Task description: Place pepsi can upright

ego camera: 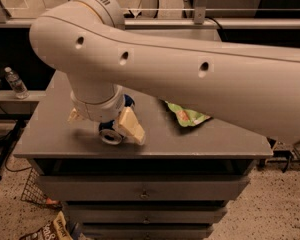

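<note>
The pepsi can (111,132), blue with a silver end facing the camera, lies on its side on the grey cabinet top (55,134) near the front edge. My gripper (106,126) comes down over it from above, with one cream finger (131,126) to the can's right and the other (74,116) to its left. The can sits between the fingers. The wrist and the big white arm hide most of the can's body.
A green snack bag (186,116) lies on the cabinet top right of the can, partly under the arm. The cabinet has drawers below. A water bottle (15,83) stands on a shelf at the left. A wire basket and a bag lie on the floor at lower left.
</note>
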Controlling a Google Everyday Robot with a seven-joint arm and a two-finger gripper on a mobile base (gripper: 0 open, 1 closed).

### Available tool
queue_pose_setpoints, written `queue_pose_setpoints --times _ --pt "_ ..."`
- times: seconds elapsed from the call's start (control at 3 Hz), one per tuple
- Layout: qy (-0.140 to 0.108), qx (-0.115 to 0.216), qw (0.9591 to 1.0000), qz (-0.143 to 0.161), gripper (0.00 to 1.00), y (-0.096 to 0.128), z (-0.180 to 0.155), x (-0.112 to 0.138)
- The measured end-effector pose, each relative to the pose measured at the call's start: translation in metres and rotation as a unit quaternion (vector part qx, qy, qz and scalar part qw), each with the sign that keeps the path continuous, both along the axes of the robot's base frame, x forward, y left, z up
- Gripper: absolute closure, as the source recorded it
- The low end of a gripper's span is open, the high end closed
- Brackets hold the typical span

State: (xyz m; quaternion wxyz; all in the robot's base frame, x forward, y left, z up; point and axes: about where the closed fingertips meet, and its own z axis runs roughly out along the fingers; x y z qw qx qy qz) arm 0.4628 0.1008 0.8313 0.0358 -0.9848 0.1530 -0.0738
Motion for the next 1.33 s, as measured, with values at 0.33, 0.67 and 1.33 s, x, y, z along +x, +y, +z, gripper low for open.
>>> queue_pose_setpoints --times 0.33,0.67,1.33 --pt "0.006 0.004 1.0000 -0.004 0.19 0.000 -0.004 0.006" --pt "0.011 0.005 0.9999 -0.007 0.42 -0.003 -0.004 0.010" --pt "0.038 -0.013 0.9990 0.020 0.95 -0.002 0.023 0.010"
